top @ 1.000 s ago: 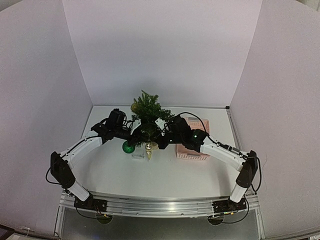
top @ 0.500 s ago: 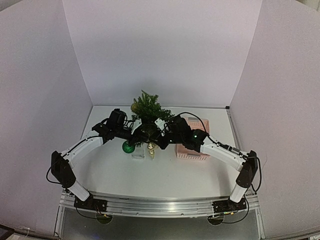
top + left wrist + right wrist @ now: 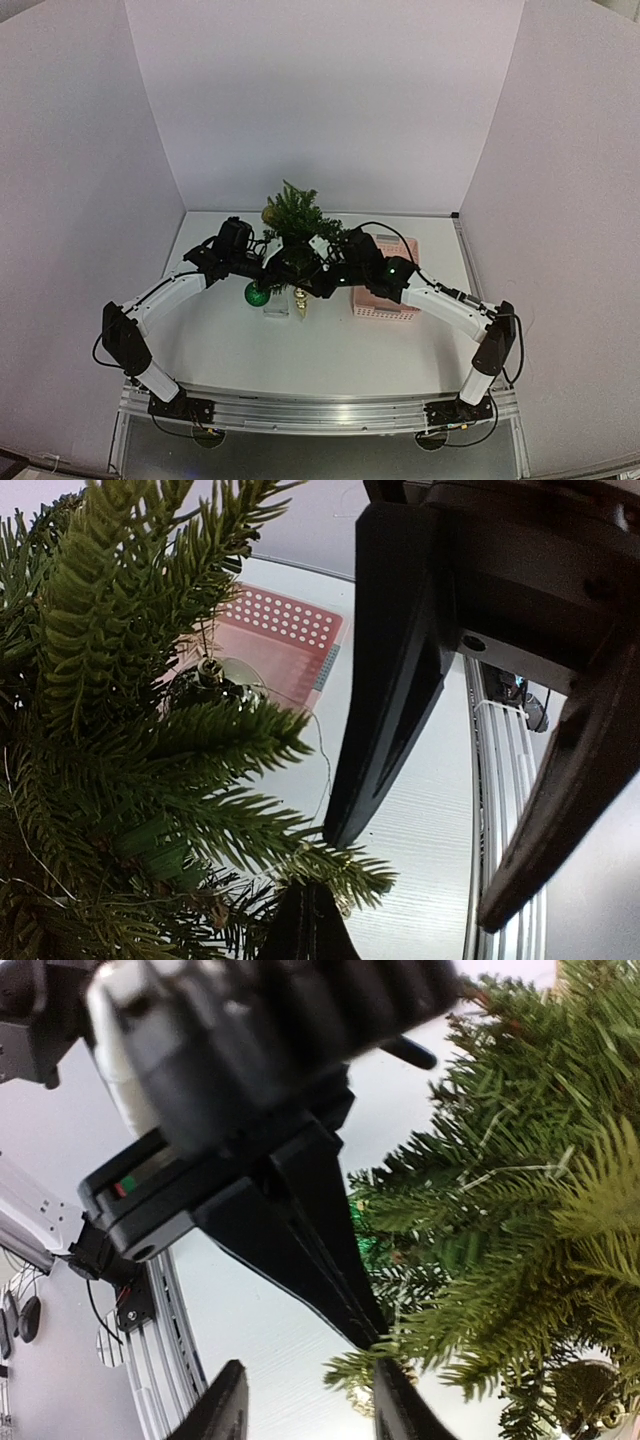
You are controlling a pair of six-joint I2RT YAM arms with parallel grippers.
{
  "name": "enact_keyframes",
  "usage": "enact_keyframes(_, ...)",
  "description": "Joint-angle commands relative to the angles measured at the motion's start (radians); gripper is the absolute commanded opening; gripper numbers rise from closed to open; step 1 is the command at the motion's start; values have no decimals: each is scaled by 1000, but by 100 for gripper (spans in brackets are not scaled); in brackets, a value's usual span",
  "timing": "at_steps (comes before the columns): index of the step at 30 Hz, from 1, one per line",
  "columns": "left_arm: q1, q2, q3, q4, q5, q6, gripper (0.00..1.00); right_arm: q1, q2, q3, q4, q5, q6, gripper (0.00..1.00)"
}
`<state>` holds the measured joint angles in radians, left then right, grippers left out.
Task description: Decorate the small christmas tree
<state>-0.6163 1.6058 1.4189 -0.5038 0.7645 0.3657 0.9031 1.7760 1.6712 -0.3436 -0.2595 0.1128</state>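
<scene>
The small christmas tree point(image 3: 293, 225) stands mid-table, dark green and bushy. It fills the left of the left wrist view point(image 3: 120, 780) and the right of the right wrist view point(image 3: 530, 1210). My left gripper point(image 3: 277, 268) is shut on a low front branch tip point(image 3: 350, 870); its closed jaws show in the right wrist view point(image 3: 375, 1338). My right gripper point(image 3: 310, 1375) is open beside that tip, also seen in the left wrist view point(image 3: 412, 880). A gold ornament point(image 3: 300, 300) hangs under the tip point(image 3: 358, 1395). A green ball point(image 3: 257, 294) hangs at the front left.
A pink plastic basket point(image 3: 385, 292) sits right of the tree, under the right arm, also in the left wrist view point(image 3: 290, 630). Another gold ball point(image 3: 268, 214) hangs near the treetop. A small clear block point(image 3: 277, 309) lies by the green ball. White walls enclose the table.
The gold ornament has swung slightly under the branch tip. The right arm has shifted a little to the right. The left arm has stayed put.
</scene>
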Motion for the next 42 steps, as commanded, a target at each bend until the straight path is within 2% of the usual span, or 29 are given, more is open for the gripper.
enact_keyframes(1,0,-10,0,24,37,-12,0,-2,-29,45,27,-56,38,47)
enact_keyframes(5,0,-9,-2,19,42,-9,0,-1,-39,48,31,-62,45,54)
enact_keyframes(12,-1,-10,-6,8,59,-1,0,-3,-68,46,38,-74,53,58)
enact_keyframes(23,1,-21,23,-18,60,-23,13,-1,-109,28,46,-36,50,59)
enact_keyframes(29,15,-40,44,-66,75,-22,29,-4,-124,30,45,-26,48,60)
enact_keyframes(38,31,-80,69,-80,79,-30,45,-16,-153,97,47,-50,93,62)
enact_keyframes(42,40,-106,70,-88,104,-31,62,-45,-216,127,45,9,106,65)
